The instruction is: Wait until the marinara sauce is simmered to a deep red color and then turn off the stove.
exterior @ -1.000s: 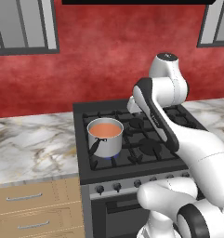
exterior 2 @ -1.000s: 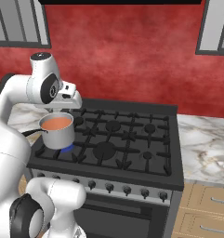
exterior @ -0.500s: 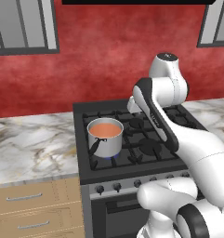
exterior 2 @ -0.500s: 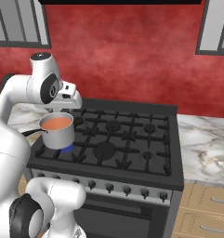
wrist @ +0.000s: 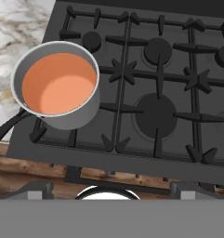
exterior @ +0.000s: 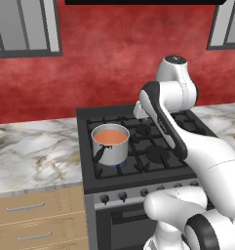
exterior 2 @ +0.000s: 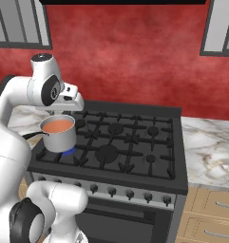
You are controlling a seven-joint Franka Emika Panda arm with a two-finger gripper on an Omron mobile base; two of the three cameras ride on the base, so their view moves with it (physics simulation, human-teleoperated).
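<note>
A: Nearest the cameras, low in both base views, the stove point(exterior: 138, 141) shows its silver front strip with a row of small dark knobs point(exterior 2: 111, 191). The gripper point(wrist: 111, 190) sits at the bottom edge of the hand view, its two dark finger tips point(wrist: 34, 189) set wide apart, nothing between them. Jaws released, holding nothing.

B: And the hand is well above the grates, looking straight down?

A: That's how it reads. In the right base view the hand hangs at the upper left, above the pan.

B: Then the pan.

A: A small shiny steel saucepan point(wrist: 78, 116) on the front burner at the left side of the stove, upright, dark handle point(wrist: 6, 128) running off toward the lower left of the hand view. A blue flame point(exterior 2: 68, 152) glows under it in both base views.

B: The marinara sauce?

A: The marinara sauce point(wrist: 60, 83) fills the pan as a smooth round disc, upper left of the hand view, centre left of the left base view. Pale orange-red.

B: Further back?

A: Black cast-iron grates point(wrist: 160, 83) over the other burners, stretching right and up in the hand view. Marble counter point(exterior: 36, 151) to either side of the stove, with wooden drawers point(exterior: 36, 219) beneath. Behind it all stands the mottled red wall point(exterior: 119, 58), with grey cabinets point(exterior: 24, 27) in the top corners.
</note>
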